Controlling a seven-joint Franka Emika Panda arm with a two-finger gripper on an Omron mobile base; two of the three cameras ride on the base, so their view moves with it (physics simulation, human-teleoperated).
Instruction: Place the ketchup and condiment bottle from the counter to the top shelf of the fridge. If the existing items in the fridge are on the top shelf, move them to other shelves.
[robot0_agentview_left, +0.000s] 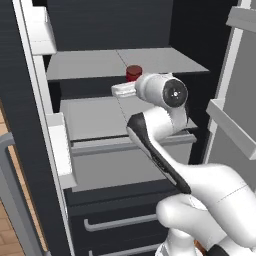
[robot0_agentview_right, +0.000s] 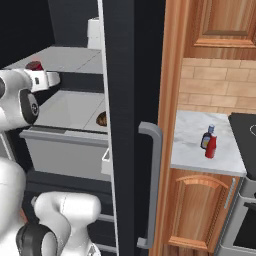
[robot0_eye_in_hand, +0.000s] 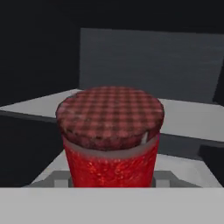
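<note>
i've got the arm (robot0_agentview_left: 165, 125) folded up from the base and reaching forward into the open fridge (robot0_agentview_left: 30, 150), its wrist level with the front edge of the top shelf (robot0_agentview_left: 90, 65). the hand is stretched out flat toward the red can (robot0_agentview_left: 133, 73), which is upright in the air just in front of that shelf. in the hand view the can (robot0_eye_in_hand: 110, 135) is right in front of me, checked lid on top, so close that its base drops behind the bottom of the view. the gripper (robot0_agentview_left: 125, 89) is clamped on it, holding it in the air.

from the right base view i can see the small brown lumpy thing (robot0_agentview_right: 101, 119) on the lower shelf, near its right edge. out on the marbled counter (robot0_agentview_right: 190, 145) the ketchup (robot0_agentview_right: 211, 146) and the condiment bottle (robot0_agentview_right: 206, 138) stand upright, just beside each other, close enough to overlap — untouched, well apart from the arm.
</note>
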